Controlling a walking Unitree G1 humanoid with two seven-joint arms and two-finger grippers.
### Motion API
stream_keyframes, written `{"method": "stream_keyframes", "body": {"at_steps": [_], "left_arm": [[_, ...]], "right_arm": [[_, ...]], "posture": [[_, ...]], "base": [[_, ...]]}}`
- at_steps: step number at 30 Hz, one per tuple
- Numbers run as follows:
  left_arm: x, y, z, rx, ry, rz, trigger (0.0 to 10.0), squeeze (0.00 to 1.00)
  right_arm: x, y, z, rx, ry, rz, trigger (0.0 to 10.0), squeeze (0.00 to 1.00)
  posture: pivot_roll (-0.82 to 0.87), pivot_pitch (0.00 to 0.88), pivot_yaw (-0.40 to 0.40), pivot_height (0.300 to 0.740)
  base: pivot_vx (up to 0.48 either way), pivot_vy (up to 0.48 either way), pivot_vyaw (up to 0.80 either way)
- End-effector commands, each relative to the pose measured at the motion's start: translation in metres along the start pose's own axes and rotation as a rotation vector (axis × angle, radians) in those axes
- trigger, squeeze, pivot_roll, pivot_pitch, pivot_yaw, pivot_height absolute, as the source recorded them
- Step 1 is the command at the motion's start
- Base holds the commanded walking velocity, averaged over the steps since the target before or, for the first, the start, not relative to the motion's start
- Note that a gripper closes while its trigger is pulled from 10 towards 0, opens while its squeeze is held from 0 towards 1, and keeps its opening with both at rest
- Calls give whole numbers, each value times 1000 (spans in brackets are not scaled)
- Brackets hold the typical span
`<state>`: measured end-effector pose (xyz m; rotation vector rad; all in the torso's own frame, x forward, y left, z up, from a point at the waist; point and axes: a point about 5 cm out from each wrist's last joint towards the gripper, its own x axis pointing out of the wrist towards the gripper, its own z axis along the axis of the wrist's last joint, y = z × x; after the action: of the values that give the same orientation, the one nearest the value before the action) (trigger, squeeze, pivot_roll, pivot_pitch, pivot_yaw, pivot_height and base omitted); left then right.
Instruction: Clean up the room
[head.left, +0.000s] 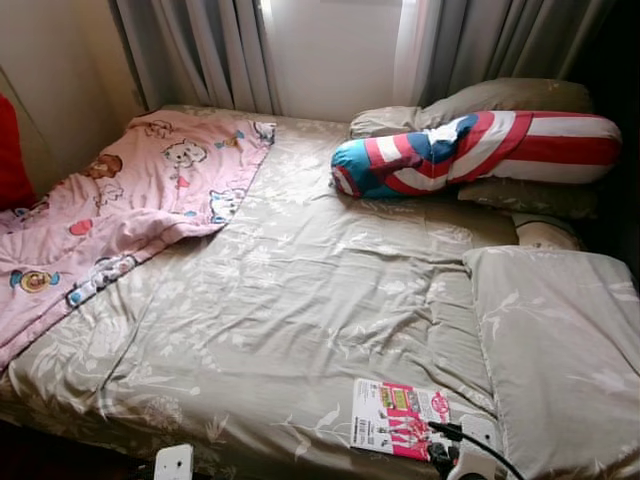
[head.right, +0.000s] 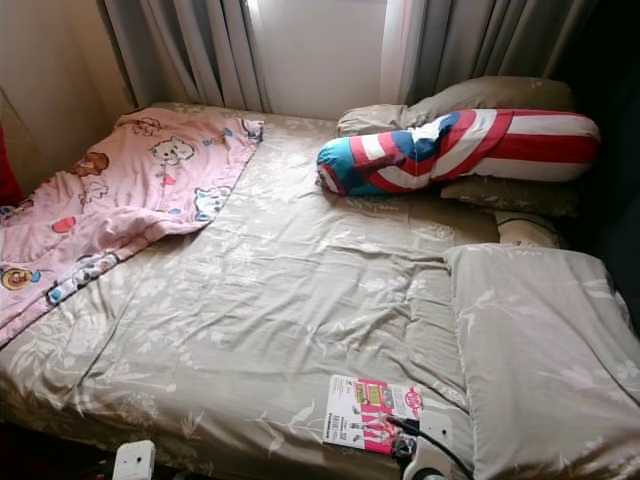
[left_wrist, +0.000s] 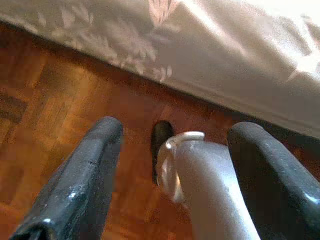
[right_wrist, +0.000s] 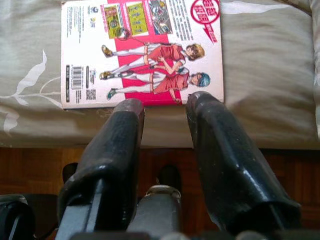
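Observation:
A pink and white comic book (head.left: 400, 418) lies face down near the front edge of the bed (head.left: 280, 330), right of centre. My right gripper (right_wrist: 165, 105) is open just short of the book's (right_wrist: 141, 50) near edge, at the mattress side, with nothing between its fingers. My left gripper (left_wrist: 177, 132) hangs open low over the wooden floor (left_wrist: 45, 110) beside the bed's edge, holding nothing. A pink cartoon blanket (head.left: 110, 210) lies rumpled over the bed's left side. A red, white and blue striped bolster (head.left: 470, 150) rests at the back right.
Beige pillows lie behind the bolster (head.left: 500, 98) and at the front right (head.left: 560, 350). Grey curtains (head.left: 200, 50) and a bright window stand behind the bed. A wall (head.left: 50, 80) closes the left side. A red object (head.left: 12, 150) shows at the left edge.

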<state>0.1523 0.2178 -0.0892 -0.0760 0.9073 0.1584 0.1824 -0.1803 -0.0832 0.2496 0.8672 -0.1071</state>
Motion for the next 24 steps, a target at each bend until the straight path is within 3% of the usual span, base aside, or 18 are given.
{"method": "stream_keyframes", "body": {"at_steps": [1,13,24], "left_arm": [[-3,7,-11,10,46,16,10000,0],[-4,20,-7,47,53,43,10000,0],[-3,21,-2,62,31,34,10000,0]], "right_arm": [[0,1,-2,23,8,2,10000,0],[-3,-1,-14,88,33,-28,10000,0],[-2,0,-13,116,27,-48,10000,0]], "posture": [[-21,0,-19,740],[-9,8,28,740],[2,44,41,740]], "base": [[0,262,600],[0,23,0],[0,445,0]]}}
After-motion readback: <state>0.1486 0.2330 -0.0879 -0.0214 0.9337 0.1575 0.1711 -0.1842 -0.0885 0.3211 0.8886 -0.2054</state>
